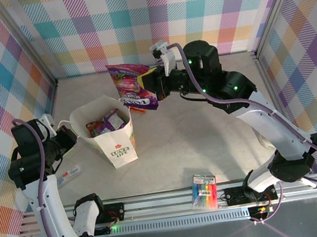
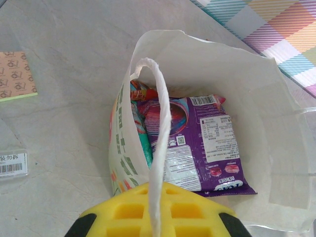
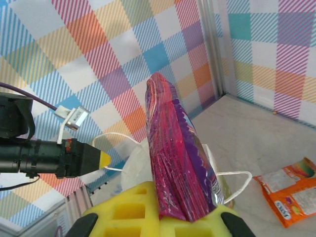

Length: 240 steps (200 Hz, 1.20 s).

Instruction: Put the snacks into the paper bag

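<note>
Closest in, left gripper (image 2: 157, 205) is clamped on a white twisted handle (image 2: 160, 123) of the paper bag (image 2: 237, 74), its yellow pads (image 2: 197, 195) cut off by the frame's bottom edge. Plaid walls (image 1: 134, 17) box in a pale, marbled table (image 1: 207, 141). The bag stands open on it with a purple packet (image 2: 212, 143) lying inside; a teal packet (image 2: 146, 148) is wedged against the bag's wall, mostly buried. Just beyond the bag's far right corner, right gripper (image 1: 155, 84) pinches the pink-purple packet (image 1: 134, 84) in the air, outside the bag's mouth. An orange packet (image 3: 291, 192) lies on the table to the right of the bag, partly cut off. Well in front of the bag sits a rainbow marker pack (image 1: 205, 192).
</note>
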Available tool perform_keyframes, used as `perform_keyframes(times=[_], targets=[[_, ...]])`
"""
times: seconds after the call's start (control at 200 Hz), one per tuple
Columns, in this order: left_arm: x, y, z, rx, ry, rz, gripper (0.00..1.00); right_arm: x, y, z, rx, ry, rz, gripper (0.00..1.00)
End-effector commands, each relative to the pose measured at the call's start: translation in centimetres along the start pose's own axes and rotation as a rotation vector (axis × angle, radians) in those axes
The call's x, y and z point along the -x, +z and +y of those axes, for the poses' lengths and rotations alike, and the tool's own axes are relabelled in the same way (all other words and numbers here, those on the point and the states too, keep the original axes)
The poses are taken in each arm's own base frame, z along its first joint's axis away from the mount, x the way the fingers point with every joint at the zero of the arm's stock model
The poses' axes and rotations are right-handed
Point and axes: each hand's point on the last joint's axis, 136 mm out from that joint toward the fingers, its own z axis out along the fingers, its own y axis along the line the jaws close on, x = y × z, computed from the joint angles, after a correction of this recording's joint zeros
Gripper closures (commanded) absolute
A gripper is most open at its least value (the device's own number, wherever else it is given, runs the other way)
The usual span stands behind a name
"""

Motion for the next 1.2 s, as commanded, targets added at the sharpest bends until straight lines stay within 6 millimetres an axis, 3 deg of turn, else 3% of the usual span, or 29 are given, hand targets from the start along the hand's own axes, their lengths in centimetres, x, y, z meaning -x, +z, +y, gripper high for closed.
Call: perform_keyframes(times=[0.0, 0.22, 0.675, 1.195], targets=[[-0.3, -0.3, 0.1, -0.003, 0.016, -0.006, 0.95, 3.3, -0.6, 2.8, 0.111, 0.000, -0.110, 1.00], [-0.3, -0.4, 0.2, 0.005, 0.022, -0.008, 0.95, 2.1, 1.6, 3.8, 0.193, 0.017, -0.070, 1.00], [-0.5, 0.4, 0.6, 0.008, 0.025, 0.003, 0.96, 0.2, 6.5, 4.0, 0.252, 0.039, 0.016, 1.00], [-1.0, 0.3, 0.9, 0.025, 0.040, 0.008, 0.97, -1.3, 10.3, 4.2, 0.316, 0.060, 0.086, 1.00]])
